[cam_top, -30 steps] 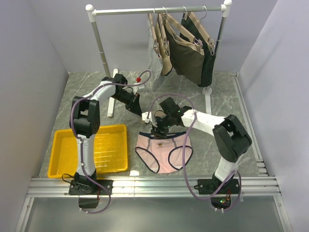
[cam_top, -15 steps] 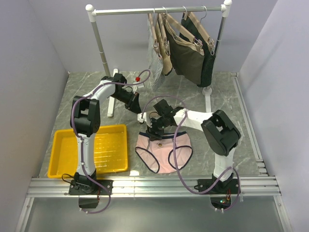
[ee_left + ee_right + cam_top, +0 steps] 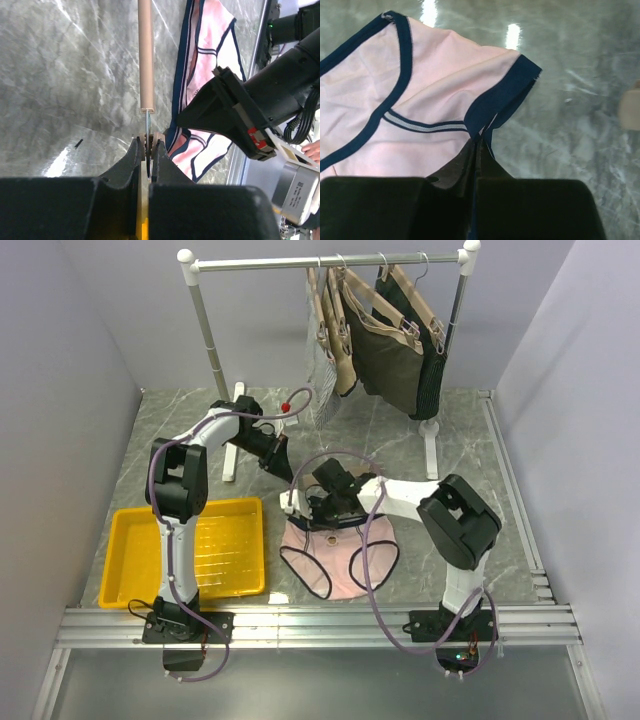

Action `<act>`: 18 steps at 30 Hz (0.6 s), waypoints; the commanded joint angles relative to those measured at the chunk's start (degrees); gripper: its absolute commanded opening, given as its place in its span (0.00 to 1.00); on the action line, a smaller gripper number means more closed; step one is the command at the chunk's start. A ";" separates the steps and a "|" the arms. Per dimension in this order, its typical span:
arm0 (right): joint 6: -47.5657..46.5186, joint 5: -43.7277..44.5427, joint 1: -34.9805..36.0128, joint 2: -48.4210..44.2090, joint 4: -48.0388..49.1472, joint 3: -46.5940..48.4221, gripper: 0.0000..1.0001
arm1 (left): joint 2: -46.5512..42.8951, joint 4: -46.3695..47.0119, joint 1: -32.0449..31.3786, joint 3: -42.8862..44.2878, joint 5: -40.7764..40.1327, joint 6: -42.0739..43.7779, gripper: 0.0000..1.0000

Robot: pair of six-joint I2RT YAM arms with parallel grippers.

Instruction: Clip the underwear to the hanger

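The underwear (image 3: pixel 335 558) lies flat on the marble table: pale pink briefs with navy edging, also seen in the left wrist view (image 3: pixel 212 60). My right gripper (image 3: pixel 318 508) is shut on the navy waistband at its corner (image 3: pixel 492 107), the fingertips (image 3: pixel 479 142) pinching the folded band. The hanger (image 3: pixel 145 55) is a slim tan bar held over the table beside the waistband. My left gripper (image 3: pixel 148 145) is shut on the hook at the bar's near end, just behind the right gripper (image 3: pixel 278 458). The hanger's hook shows in the left wrist view.
A yellow tray (image 3: pixel 130 540) sits at the front left. A white clothes rack (image 3: pixel 207 330) stands at the back with dark olive and mesh garments (image 3: pixel 390 355) on tan hangers; its foot (image 3: pixel 432 450) rests at the right. Grey walls close both sides.
My right gripper came down onto the waistband's corner and closed on the navy band, bunching the cloth slightly. The left gripper and the hanger stayed where they were.
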 commanded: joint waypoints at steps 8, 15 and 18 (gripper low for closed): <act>-7.93 9.08 4.24 -7.66 7.04 -5.49 0.00 | -1.56 -4.63 -1.64 -1.72 5.05 8.24 0.00; -11.09 14.97 6.44 -10.38 14.51 -10.41 0.00 | -2.53 -5.07 -2.79 -4.19 5.32 10.43 0.00; -12.85 16.30 7.40 -11.70 17.84 -12.69 0.00 | -2.62 -5.24 -3.14 -4.62 5.40 10.79 0.00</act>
